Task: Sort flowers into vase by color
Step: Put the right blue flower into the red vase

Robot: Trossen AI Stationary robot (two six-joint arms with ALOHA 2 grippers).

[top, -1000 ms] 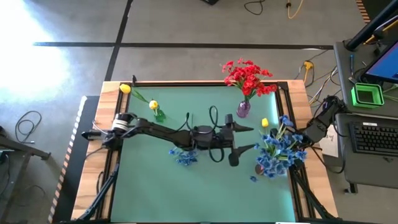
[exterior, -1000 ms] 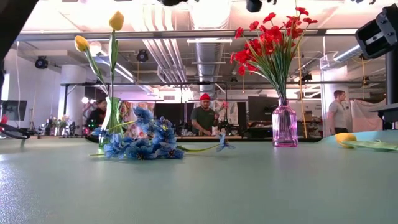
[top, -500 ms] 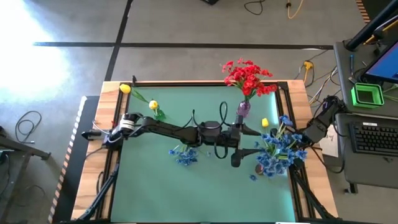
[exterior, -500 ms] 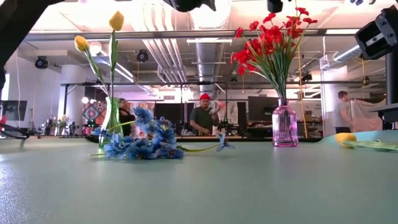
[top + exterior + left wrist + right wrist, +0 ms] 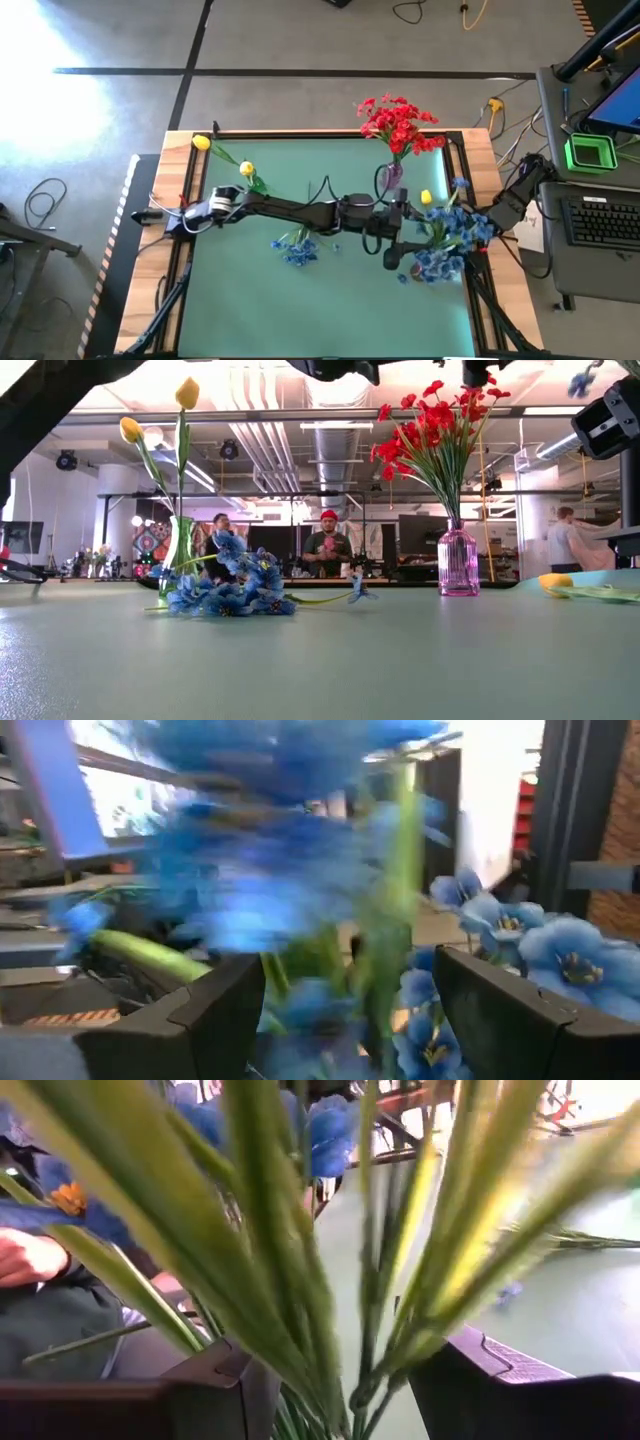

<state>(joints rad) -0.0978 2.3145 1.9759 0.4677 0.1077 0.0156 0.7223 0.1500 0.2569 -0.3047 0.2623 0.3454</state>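
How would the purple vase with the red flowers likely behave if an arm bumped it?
The purple vase looks small and narrow-based under a tall, wide spray of red flowers, so it is probably top-heavy and apt to tip. It looks like glass, so likely fragile and slippery.

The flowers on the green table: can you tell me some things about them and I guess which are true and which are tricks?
1. The red flowers stand in a pink vase. True.
2. Two yellow flowers stand upright in the green vase. True.
3. No blue flowers lie on the table. False: a small blue bunch lies on the mat.
4. The right gripper is empty. False: it is closed on a bundle of green stems.
5. The left gripper has its fingers spread, reaching into the big blue bunch. True.
6. A yellow flower lies near the pink vase. True.
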